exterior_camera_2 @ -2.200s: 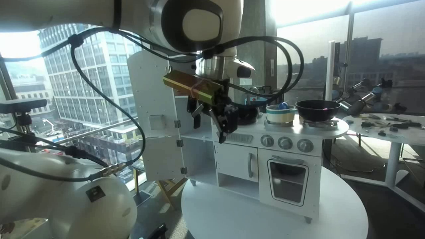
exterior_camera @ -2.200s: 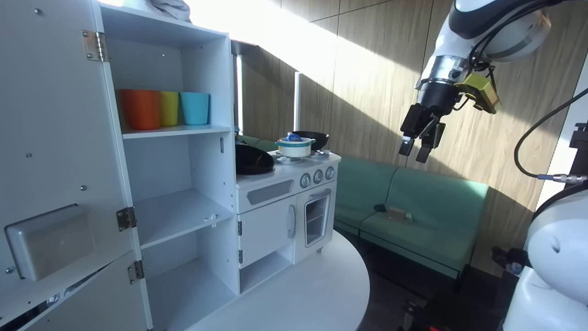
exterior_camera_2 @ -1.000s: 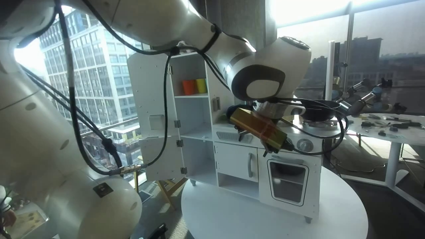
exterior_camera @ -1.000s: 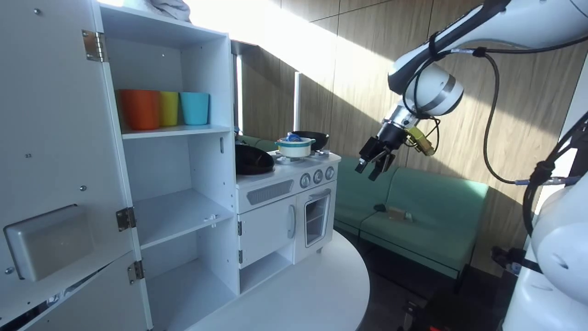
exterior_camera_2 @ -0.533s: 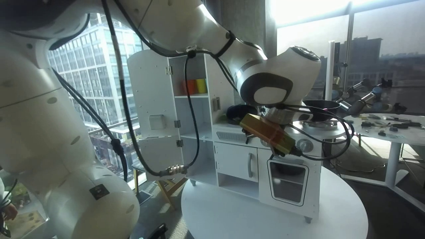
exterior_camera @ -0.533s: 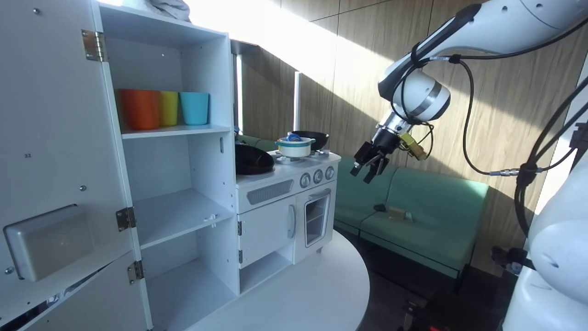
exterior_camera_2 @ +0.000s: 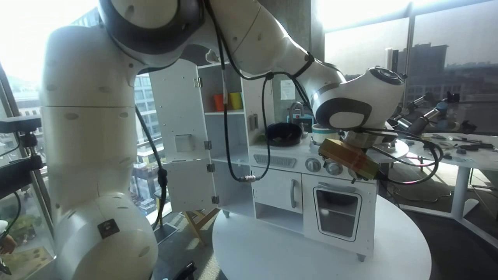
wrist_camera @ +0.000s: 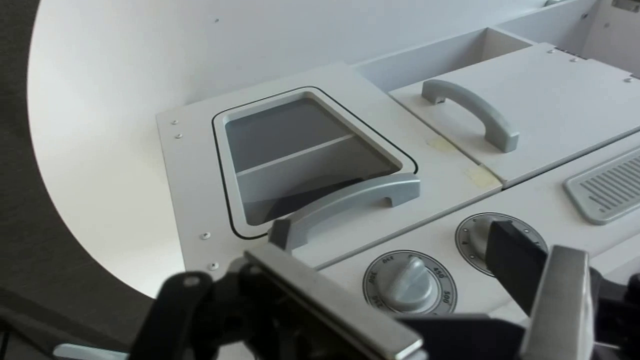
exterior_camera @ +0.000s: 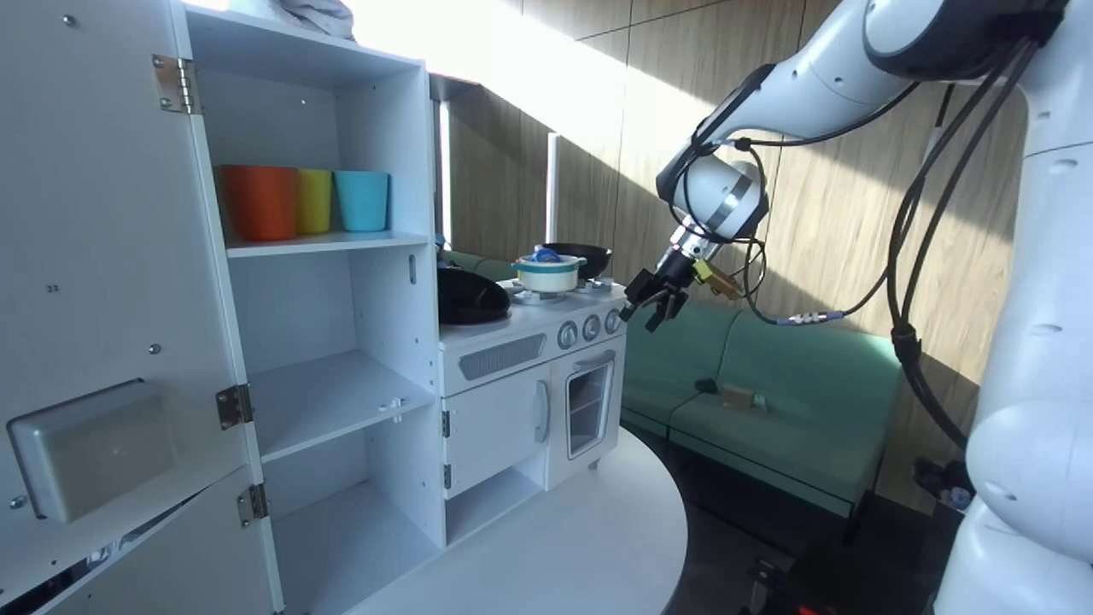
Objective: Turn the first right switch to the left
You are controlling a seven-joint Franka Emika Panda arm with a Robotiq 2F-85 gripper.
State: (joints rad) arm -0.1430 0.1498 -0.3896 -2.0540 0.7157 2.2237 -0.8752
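First right switch [wrist_camera: 407,285], a round grey knob with a raised grip ridge and a numbered rim, sat on the front of the white toy kitchen [exterior_camera_2: 276,186], last in a row of three, farthest from the tall white cupboard [exterior_camera: 388,128]. Beneath the kitchen, a round white desk [exterior_camera_2: 272,249] presumably served to lift everything within reach. The black two-fingered claw [exterior_camera: 640,319] held nothing: its fingers [wrist_camera: 517,265] stood wide apart, and in the wrist view they flanked the grey middle knob, one partly covering the knob nearest the cupboard, the other hiding the switch. That spread, with the tips near the knobs, looked meant for closing on the switch's ridge and twisting. Whether they touched it could not be told; in an exterior view a yellow box-shaped block [exterior_camera_2: 349,158] at the wrist hid most of the switch. The ridge's long axis was hidden behind a finger in the wrist view, so whether they could take it by its sides was unclear. The turn to the left seemed yet to begin.
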